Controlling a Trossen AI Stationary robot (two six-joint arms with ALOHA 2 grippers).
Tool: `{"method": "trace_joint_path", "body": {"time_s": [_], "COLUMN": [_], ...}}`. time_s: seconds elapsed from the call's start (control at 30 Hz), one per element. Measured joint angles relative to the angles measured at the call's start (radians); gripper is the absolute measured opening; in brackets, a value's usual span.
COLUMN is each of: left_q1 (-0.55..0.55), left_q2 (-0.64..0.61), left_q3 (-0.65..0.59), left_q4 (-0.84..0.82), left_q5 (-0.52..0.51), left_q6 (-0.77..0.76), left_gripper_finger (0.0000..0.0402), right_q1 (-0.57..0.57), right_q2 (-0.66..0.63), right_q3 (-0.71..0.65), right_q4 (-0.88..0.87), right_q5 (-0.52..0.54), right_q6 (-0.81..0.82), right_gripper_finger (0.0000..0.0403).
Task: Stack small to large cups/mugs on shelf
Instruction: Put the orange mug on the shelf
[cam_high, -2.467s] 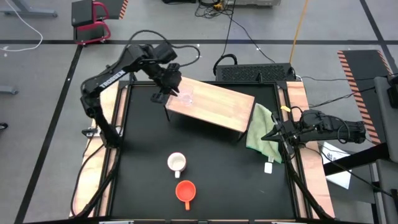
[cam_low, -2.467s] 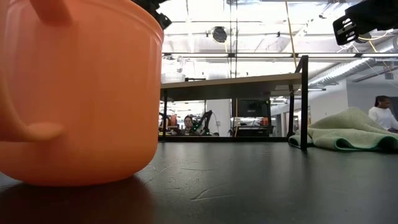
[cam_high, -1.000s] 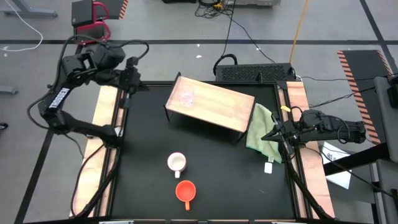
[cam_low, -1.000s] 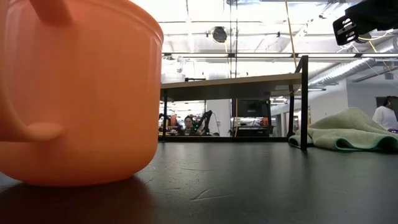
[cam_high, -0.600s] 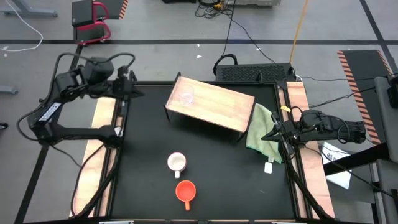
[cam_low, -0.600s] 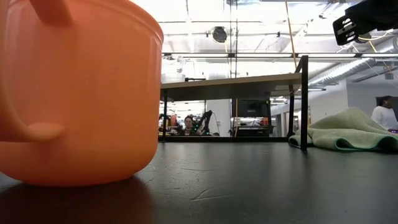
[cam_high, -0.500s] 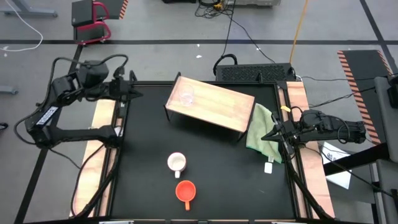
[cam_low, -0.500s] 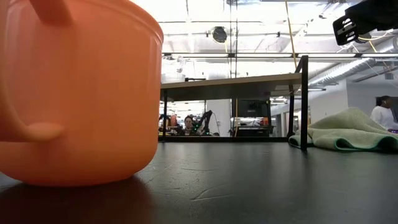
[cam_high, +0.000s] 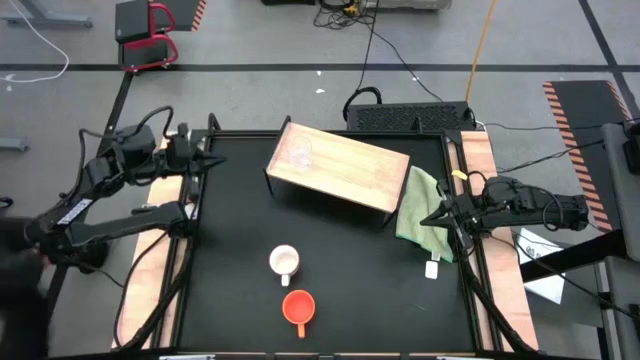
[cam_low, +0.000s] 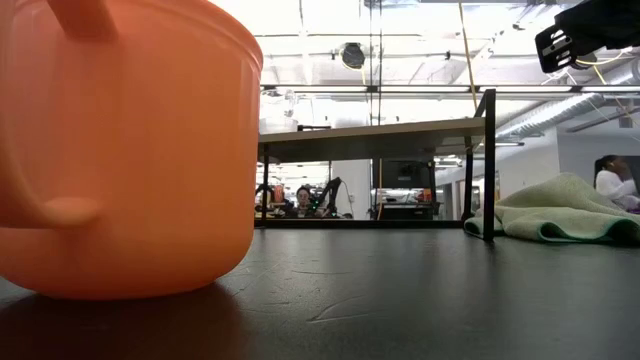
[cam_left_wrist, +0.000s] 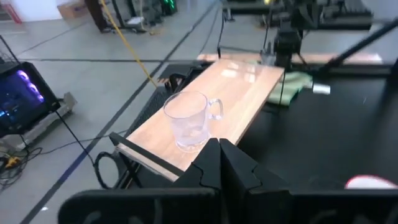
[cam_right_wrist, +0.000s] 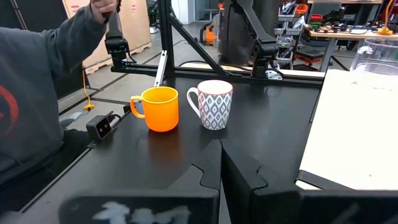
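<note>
The shelf stood at the far middle of the black table, with the clear cup upright near its left end. Open tabletop lay between it and the white patterned mug and the orange mug, which sat close together near the front edge. The left gripper hovered at the table's far-left edge, fingers pressed together and empty. The right gripper rested shut and empty over the green cloth by the right edge.
</note>
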Motion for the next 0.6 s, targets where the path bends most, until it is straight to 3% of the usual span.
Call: {"method": "trace_joint_path", "body": {"time_s": [0.4,0.6], "left_q1": [0.0,0.0], "left_q2": [-0.179,-0.231], "left_q3": [-0.158,-0.207], "left_q4": [0.133,0.179], "left_q5": [-0.034,-0.109], "left_q6": [-0.208,-0.267], "left_gripper_finger": [0.0,0.0], "right_q1": [0.0,0.0], "right_q2": [0.0,0.0], "right_q3": [0.0,0.0], "right_q4": [0.0,0.0], "right_q5": [0.0,0.0], "right_q6": [0.0,0.0], "right_gripper_finger": [0.0,0.0]}}
